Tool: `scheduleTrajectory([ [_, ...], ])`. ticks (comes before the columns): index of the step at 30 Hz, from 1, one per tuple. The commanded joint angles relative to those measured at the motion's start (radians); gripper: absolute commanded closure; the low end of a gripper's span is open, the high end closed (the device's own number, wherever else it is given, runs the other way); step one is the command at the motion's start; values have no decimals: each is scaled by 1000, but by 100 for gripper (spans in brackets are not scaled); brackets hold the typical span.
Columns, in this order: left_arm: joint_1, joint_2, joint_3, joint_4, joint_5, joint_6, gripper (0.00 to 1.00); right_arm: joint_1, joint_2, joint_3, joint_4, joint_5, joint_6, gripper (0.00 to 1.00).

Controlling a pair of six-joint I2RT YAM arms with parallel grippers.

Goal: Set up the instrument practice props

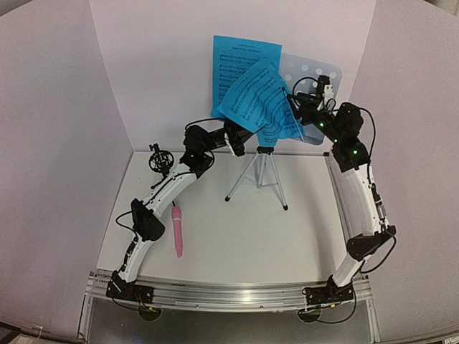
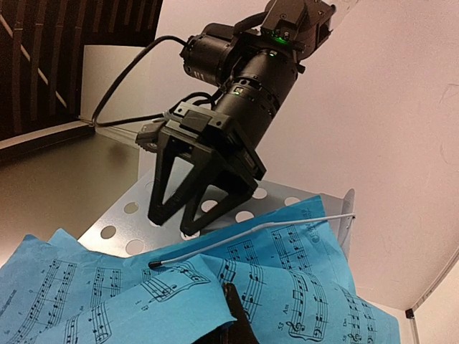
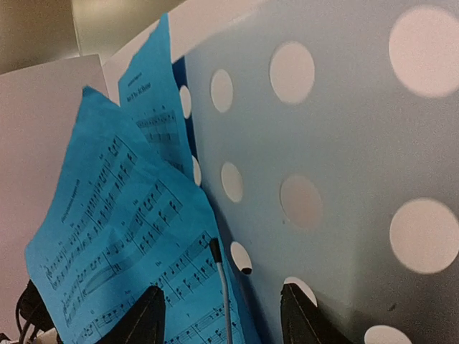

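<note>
The pale-blue perforated music stand (image 1: 319, 75) sits on its silver tripod (image 1: 262, 175) at the back. One blue sheet-music page (image 1: 242, 57) leans upright on it. A second page (image 1: 257, 100) lies tilted across the desk. My left gripper (image 1: 237, 140) is shut on that page's lower edge (image 2: 143, 301), with one dark finger (image 2: 244, 319) showing. My right gripper (image 3: 224, 312) is open against the desk (image 3: 344, 143), straddling the wire page holder (image 3: 224, 283). The pink microphone (image 1: 176, 231) lies on the table. The black mic holder (image 1: 159, 159) stands at the left.
White walls close in the back and both sides of the table (image 1: 237, 236). A metal rail (image 1: 229, 295) runs along the near edge between the arm bases. The tripod legs spread over the table's back middle.
</note>
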Motion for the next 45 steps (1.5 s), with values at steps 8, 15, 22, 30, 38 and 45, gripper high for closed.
scheduleTrajectory([
  [8,-1,-42,-9,16,20,2,100,4,-58,-20,-22,12,3,69],
  [15,-1,-41,-4,17,23,10,100,4,-59,-38,-28,6,4,73],
  [22,-1,-44,-7,19,25,4,100,3,-72,-75,-35,27,-15,77],
  [30,-1,-44,-19,33,27,-3,100,4,-81,-78,-35,48,-24,90],
  [38,-1,-49,-26,37,31,-5,100,4,-80,-79,-35,50,-26,95],
  [45,-1,-51,-28,41,30,-3,100,3,-78,-88,-39,37,-29,89],
])
